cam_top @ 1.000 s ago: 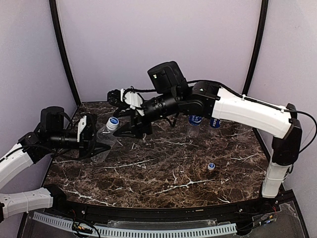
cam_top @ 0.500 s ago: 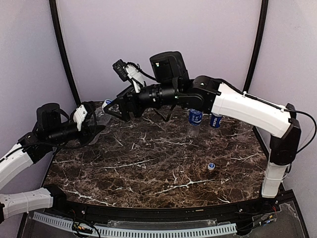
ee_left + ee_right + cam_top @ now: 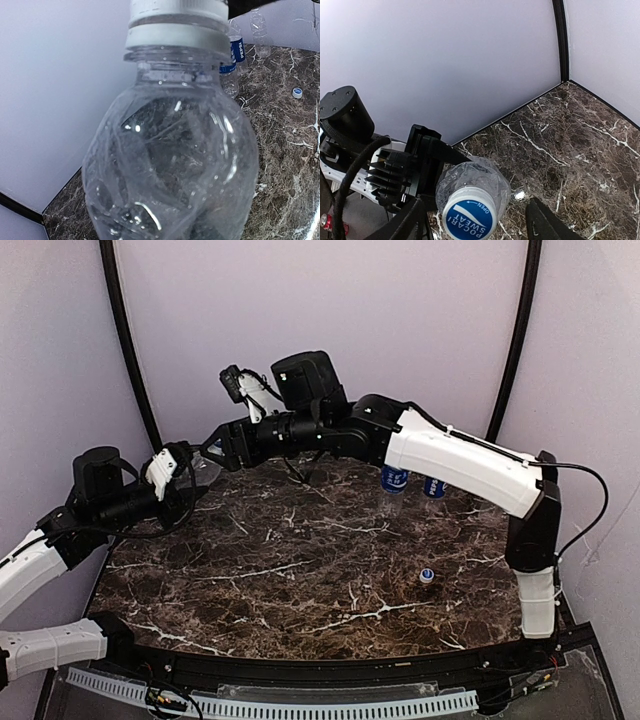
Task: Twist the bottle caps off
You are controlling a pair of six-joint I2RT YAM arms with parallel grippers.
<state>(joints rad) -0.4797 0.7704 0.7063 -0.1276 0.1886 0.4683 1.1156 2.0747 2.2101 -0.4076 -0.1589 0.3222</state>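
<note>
The left gripper (image 3: 188,478) is clamped on a clear unlabelled plastic bottle (image 3: 170,165), held above the far-left corner of the dark marble table (image 3: 300,580). Its white-and-blue round screw cap (image 3: 469,218) is still on. The right gripper (image 3: 213,450) has its jaws apart, one either side of it. One small loose cap (image 3: 426,576) lies at the table's near right. Judged partly complete.

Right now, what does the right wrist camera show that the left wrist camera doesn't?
Right wrist only: the blue printed top of the cap, the right tool open astride it, the left tool gripping the clear bottle. Left wrist only: a PEPSI-labelled bottle behind and a loose cap on the marble table. Both: that bottle, its cap, the marble.
</note>
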